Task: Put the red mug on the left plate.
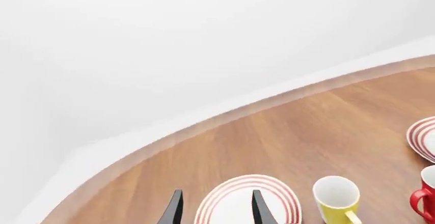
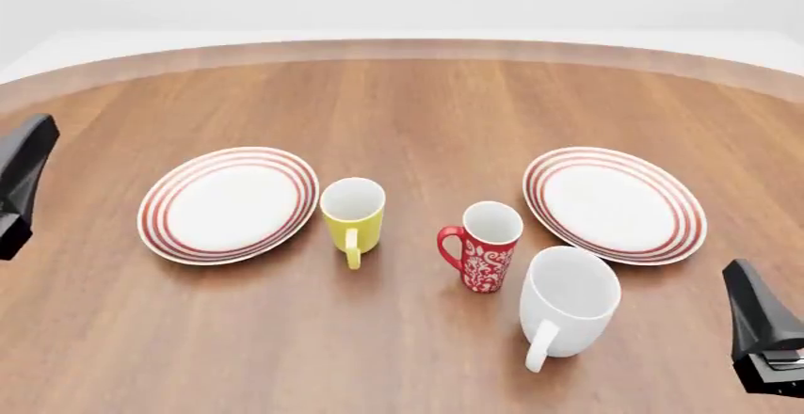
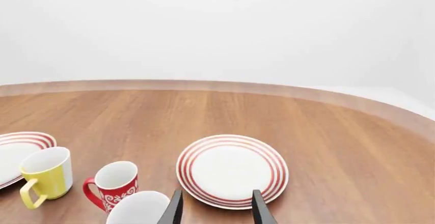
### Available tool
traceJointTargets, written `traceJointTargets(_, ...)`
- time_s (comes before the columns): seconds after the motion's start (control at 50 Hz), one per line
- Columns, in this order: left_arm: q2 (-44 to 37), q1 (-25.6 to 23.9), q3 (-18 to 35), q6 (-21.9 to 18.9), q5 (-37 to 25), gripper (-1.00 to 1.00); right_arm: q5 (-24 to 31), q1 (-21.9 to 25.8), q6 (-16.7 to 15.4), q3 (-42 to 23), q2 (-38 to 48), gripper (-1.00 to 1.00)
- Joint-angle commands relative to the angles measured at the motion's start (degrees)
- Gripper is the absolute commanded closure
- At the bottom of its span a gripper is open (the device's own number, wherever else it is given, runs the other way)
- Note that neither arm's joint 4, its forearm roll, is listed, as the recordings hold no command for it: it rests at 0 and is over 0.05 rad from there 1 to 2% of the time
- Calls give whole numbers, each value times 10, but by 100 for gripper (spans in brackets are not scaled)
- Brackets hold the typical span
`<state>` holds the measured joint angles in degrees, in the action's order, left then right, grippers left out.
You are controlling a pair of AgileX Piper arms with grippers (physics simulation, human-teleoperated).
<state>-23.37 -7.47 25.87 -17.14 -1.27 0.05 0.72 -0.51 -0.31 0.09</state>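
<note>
The red mug — a slim, tall ceramic cup with a white floral pattern, a white inside and a red handle — stands upright on the round wooden table, near the middle. Its handle points toward the plain yellow mug, which stands upright a little to its left, apart from it. Just beside the red mug on the near right stands the larger plain white mug, its handle turned toward the near edge; whether the two touch cannot be told.

The left plate — round, white, with red concentric rings at its rim — lies flat just left of the yellow mug and carries nothing. An identical right plate lies on the far right of the red mug, also bare.

The left gripper is off to the left of the left plate, fingers spread apart, gripping nothing. The right gripper is likewise released, its fingers parted over the near rim of the right plate, with the white mug just beside one fingertip. Both arms sit at the table's outer sides, well apart from the red mug.
</note>
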Motion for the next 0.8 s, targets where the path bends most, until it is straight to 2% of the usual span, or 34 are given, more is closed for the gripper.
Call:
traceJointTargets(0.02,-65,-17,74,-32,5,-100,0,0,0,0,0,-100)
traceJointTargets(0.32,-111,-37,172,-61,-41,-100,0,0,0,0,0,-100)
traceJointTargets(0.38,-132,-57,183,-93,-53,-100,0,0,0,0,0,-100)
traceJointTargets(0.56,-192,-65,268,-117,-89,-100,0,0,0,0,0,-100)
traceJointTargets(0.76,-199,-61,330,-134,-135,-100,0,0,0,0,0,-100)
traceJointTargets(0.8,-195,-69,343,-154,-149,-100,0,0,0,0,0,-100)
